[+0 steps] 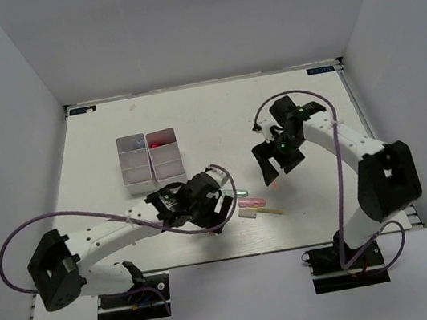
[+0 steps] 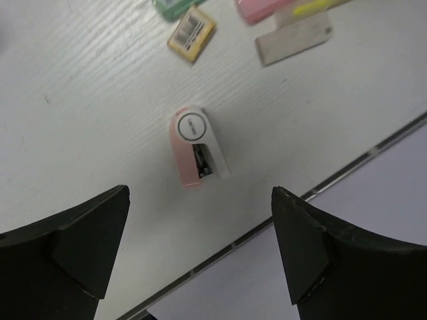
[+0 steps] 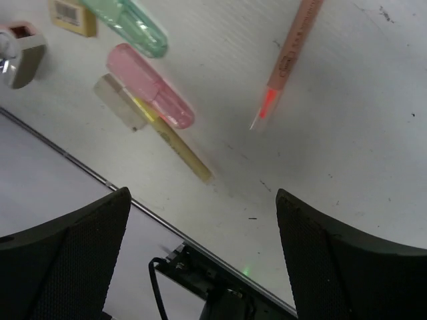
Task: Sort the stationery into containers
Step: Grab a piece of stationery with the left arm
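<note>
– Where is the left gripper (image 2: 200, 193)?
– Just right of the white plastic bins joined in a block (image 1: 151, 163), a bit nearer the arm bases. Its black fingers are spread wide and hold nothing. A little pink and white stapler-shaped thing (image 2: 197, 148) lies on the white table (image 1: 97, 146) in front of them.
– And the right gripper (image 3: 201, 195)?
– Further right of the bins. It is spread wide too, with nothing in it. A thin pink pencil (image 3: 288, 57) lies near it.
– The other stuff?
– Right of the bins, close together: a see-through green piece (image 3: 133, 25), a see-through pink piece (image 3: 150, 85), a thin yellow stick (image 3: 177, 143), a flat grey eraser (image 3: 120, 101), and a small yellow square with a barcode (image 2: 191, 33). A red thing (image 1: 160, 141) sits in the bins' far right box.
</note>
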### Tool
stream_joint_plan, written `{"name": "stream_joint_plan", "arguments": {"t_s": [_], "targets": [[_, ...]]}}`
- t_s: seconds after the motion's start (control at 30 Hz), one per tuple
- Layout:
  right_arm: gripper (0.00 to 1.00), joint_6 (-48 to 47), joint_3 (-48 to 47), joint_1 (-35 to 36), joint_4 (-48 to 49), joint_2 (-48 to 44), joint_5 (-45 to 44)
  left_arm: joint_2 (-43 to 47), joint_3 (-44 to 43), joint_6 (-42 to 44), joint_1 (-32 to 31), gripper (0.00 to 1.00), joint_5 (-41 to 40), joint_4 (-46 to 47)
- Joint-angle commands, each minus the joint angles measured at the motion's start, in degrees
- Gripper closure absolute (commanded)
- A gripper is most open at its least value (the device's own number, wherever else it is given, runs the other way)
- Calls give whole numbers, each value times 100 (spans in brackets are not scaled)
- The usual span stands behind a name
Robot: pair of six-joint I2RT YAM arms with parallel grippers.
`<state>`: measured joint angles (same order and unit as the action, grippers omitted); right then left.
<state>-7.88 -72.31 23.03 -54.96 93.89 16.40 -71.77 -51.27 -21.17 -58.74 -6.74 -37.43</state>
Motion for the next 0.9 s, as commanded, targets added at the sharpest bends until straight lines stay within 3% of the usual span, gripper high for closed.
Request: {"name": "stream_joint_plan", "arguments": {"t_s": [0.0, 0.43, 0.6, 0.73, 0.83, 0.87], "targets": [[10, 137, 261, -35, 801, -907, 521, -214, 160, -142, -155, 2, -714, -64], [10, 102, 587, -518, 917, -1303, 1066, -1498, -94, -291, -208, 2, -531, 727], [10, 137, 622, -659, 934, -1294, 1189, -1717, -42, -423, -261, 7, -556, 878], [10, 129, 622, -729, 934, -1294, 1260, -1744, 37, -485, -287, 15, -662, 808], [10, 146, 631, -782, 926, -1285, 1356, -1700, 117, -485, -287, 30, -714, 825], [10, 146, 639, -782, 934, -1294, 1374, -1700, 134, -476, -287, 39, -723, 808]]}}
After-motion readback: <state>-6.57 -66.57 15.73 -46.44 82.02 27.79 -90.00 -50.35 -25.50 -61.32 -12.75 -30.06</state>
